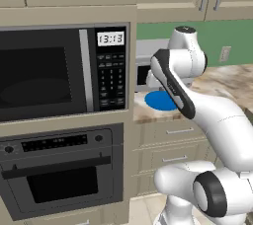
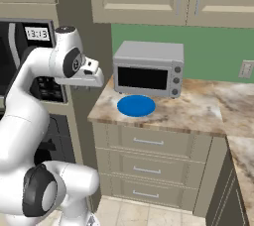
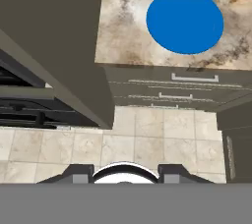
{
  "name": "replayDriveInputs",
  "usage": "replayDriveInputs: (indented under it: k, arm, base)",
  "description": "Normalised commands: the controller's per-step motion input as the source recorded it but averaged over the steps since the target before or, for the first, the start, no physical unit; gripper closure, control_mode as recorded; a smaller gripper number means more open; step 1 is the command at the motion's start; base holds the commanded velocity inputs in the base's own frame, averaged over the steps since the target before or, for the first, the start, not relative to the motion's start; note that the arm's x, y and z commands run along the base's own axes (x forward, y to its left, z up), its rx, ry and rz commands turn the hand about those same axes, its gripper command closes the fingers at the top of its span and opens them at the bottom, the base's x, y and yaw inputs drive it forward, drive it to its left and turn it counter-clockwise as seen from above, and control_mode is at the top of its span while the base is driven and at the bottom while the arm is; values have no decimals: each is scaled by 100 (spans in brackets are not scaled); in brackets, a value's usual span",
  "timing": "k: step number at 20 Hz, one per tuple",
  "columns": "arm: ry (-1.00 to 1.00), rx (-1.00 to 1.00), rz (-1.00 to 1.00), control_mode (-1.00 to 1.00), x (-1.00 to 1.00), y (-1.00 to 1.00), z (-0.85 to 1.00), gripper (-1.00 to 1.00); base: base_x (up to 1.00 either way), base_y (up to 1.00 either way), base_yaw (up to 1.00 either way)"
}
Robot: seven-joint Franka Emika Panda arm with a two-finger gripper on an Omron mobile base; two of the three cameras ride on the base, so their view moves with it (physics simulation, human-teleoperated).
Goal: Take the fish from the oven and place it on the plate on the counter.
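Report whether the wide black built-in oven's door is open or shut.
Shut: the oven door stands flush and upright, bar handle across its top.

The oven (image 1: 62, 172) door is shut flat, barring any reach inside, with its bar handle (image 1: 57, 166) across the front. On the counter (image 2: 198, 108) the toaster oven (image 2: 148, 68) stands just behind the plate (image 2: 136, 105), while the stone before and right of the plate lies bare.

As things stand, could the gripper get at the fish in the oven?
Probably not yet. The oven door looks shut behind its bar handle, so the fish inside is closed off, and the gripper hangs high beside the counter, empty, looking down at the plate.
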Motion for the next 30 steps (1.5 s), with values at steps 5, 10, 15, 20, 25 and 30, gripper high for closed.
replayDriveInputs:
  k: [5, 10, 15, 20, 25, 30]
  arm:
    - [0, 2, 0, -100, -43, 21, -9, -100]
    - [-10, 0, 7, -100, -100, 81, -54, -100]
    - [-26, -18, 20, -100, -99, 100, -67, -100]
    - [-20, -27, 26, -100, -64, 98, -39, -100]
    - [-19, -34, 29, -100, -26, 100, -43, -100]
    - [-2, -31, 20, -100, 0, 100, -38, -100]
  base:
    - [0, 0, 0]
    - [0, 0, 0]
    - [0, 0, 0]
    - [0, 0, 0]
    - [0, 0, 0]
    - [0, 0, 0]
